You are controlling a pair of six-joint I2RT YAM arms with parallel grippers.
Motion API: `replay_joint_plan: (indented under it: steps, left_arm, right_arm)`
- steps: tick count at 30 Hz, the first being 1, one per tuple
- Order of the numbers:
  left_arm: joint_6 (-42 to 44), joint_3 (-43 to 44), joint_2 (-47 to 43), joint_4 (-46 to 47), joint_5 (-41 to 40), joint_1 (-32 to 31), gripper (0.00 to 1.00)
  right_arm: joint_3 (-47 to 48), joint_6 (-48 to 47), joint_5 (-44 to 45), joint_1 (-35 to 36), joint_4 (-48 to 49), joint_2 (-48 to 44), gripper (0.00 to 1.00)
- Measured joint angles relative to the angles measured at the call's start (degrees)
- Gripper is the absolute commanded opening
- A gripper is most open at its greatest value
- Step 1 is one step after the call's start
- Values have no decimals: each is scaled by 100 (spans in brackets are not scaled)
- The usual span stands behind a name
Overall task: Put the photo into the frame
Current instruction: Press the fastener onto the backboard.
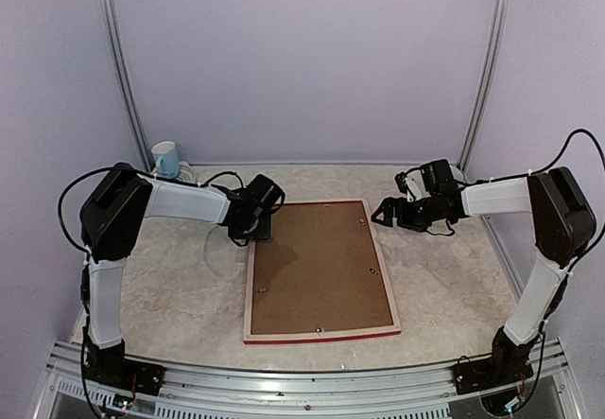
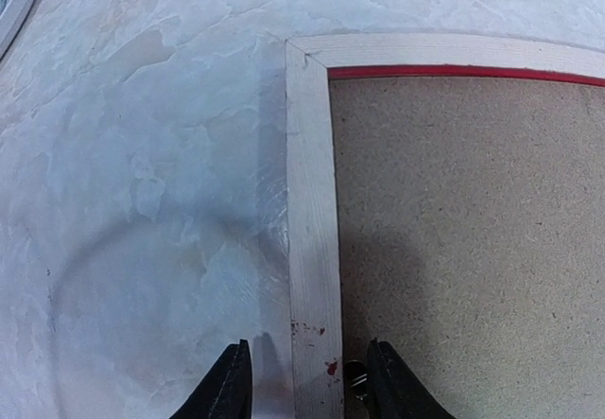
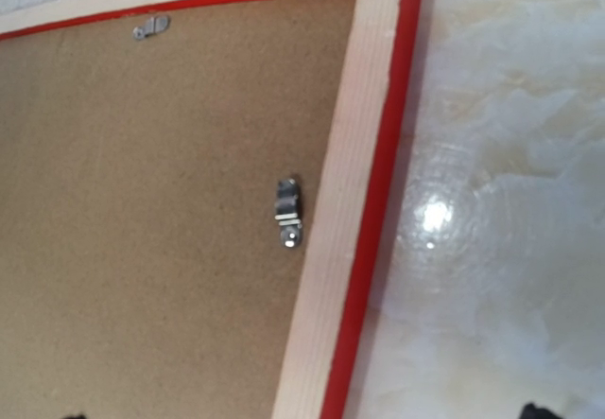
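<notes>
The frame [image 1: 250, 287] lies face down in the middle of the table, pale wood up with a red edge showing. A brown backing board [image 1: 317, 268] fills it. The photo is hidden. My left gripper [image 1: 260, 225] is at the frame's far left corner. In the left wrist view its fingers [image 2: 227, 386] straddle the pale left rail [image 2: 310, 211] with gaps on both sides, open, and a small metal clip [image 2: 354, 376] sits by the right finger. My right gripper [image 1: 383, 213] hovers wide open over the frame's right rail [image 3: 336, 220], near a metal turn clip [image 3: 288, 213].
A blue and white mug [image 1: 165, 159] stands at the back left by the wall. A round rim [image 2: 14, 3] shows at the top left of the left wrist view. Another clip [image 3: 151, 29] sits on the board near the far rail. Walls close three sides.
</notes>
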Motion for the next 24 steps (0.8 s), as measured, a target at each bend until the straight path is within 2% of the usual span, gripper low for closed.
replay_joint_plan:
  steps: [7,13,16,20,24]
  left_arm:
    - [63,0,-2,31,-11,0,38]
    - [76,0,0,33,-7,0,38]
    - [76,0,0,33,-7,0,38]
    - [76,2,2,31,-4,0,37]
    - [76,2,15,39,-4,0,36]
  right_arm:
    - [-42,-2,-267,-9,151,-7,98]
    - [-96,-59,-798,96,457,-94,91]
    - [42,-131,-1032,387,514,-94,84]
    - [621,-153,-1207,857,490,157,75]
    - [1475,-151,-1222,1198,343,721,72]
